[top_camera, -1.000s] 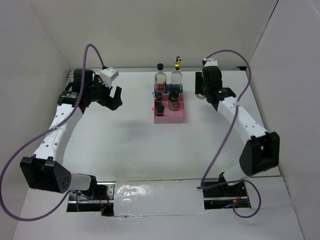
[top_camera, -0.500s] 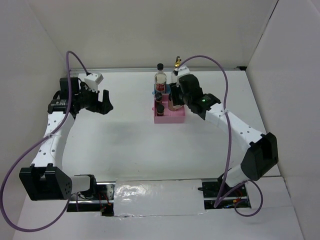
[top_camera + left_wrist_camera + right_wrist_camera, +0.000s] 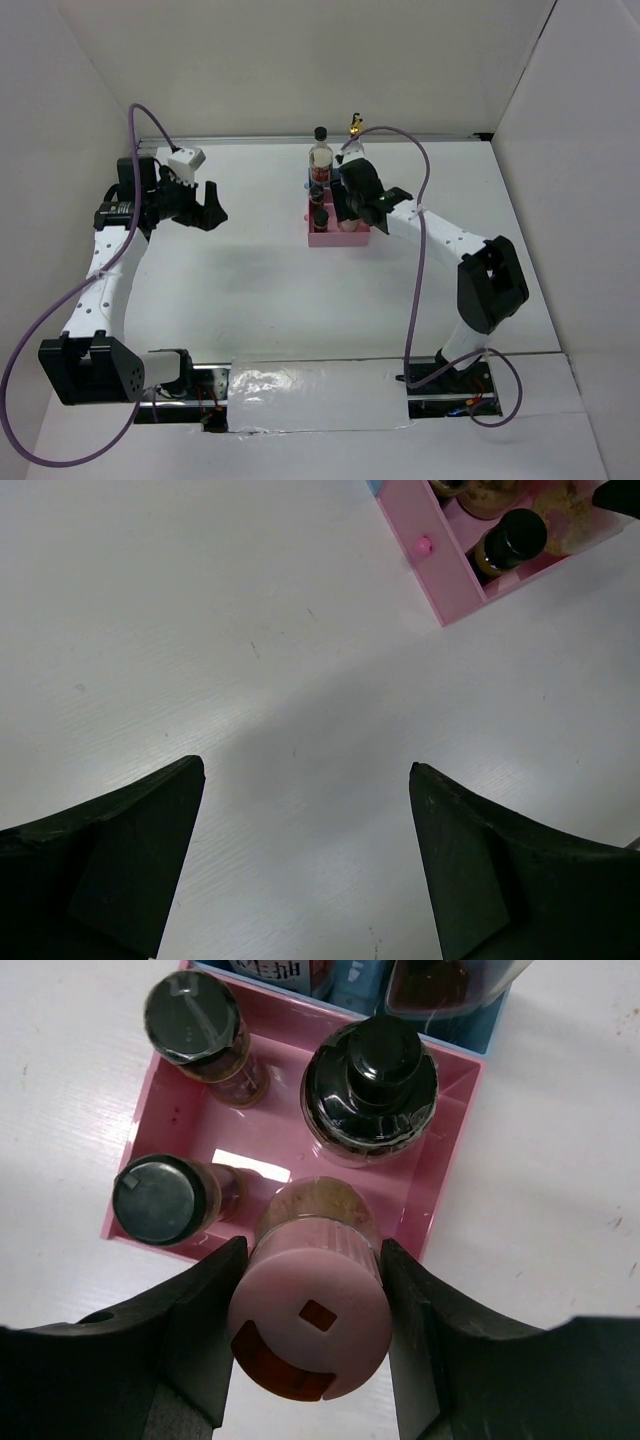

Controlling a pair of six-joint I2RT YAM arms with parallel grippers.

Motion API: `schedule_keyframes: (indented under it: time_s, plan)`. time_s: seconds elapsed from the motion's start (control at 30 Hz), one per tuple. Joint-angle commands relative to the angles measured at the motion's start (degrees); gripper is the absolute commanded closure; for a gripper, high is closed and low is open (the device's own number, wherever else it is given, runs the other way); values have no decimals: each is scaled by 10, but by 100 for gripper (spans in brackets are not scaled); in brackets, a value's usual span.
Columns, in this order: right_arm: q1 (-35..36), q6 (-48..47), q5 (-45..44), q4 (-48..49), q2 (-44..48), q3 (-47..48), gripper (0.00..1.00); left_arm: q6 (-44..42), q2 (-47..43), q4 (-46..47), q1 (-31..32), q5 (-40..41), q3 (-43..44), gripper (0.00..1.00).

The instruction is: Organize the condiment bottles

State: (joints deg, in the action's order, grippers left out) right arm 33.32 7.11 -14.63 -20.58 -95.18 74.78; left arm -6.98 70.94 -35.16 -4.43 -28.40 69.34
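Observation:
My right gripper (image 3: pixel 312 1256) is shut on a pale-lidded condiment jar (image 3: pixel 310 1322), holding it upright by the lid at the near right corner of the pink tray (image 3: pixel 452 1165). Whether its base rests on the tray floor I cannot tell. Three black-capped jars stand in that tray: a wide one (image 3: pixel 372 1060) and two slim ones (image 3: pixel 190 1015) (image 3: pixel 160 1198). Behind the tray stand a tall red-labelled bottle (image 3: pixel 320 158) and a gold-spouted bottle (image 3: pixel 355 126). My left gripper (image 3: pixel 305 770) hangs open over bare table, far left of the tray (image 3: pixel 338 238).
A blue tray (image 3: pixel 482 1032) adjoins the pink one on its far side and holds the two tall bottles. White walls close the table in at the back and both sides. My right arm (image 3: pixel 440 235) reaches across from the right to the tray.
My right gripper has swung left from the back right of the table to the pink tray. My left gripper has drawn back a little to the left, still open.

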Motion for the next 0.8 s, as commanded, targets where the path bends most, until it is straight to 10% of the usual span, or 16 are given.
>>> schedule_keyframes:
  time_s: [0.0, 0.33, 0.77]
  plan:
    - [-4, 21, -8, 31, -17, 17, 100, 16, -13, 8, -4, -23, -1, 4]
    - [-26, 53, -15, 62, -63, -15, 95, 16, -14, 8, -4, -26, -4, 4]
    - [-29, 48, 0, 63, -71, -13, 15, 14, -18, 10, -4, -31, -14, 4]
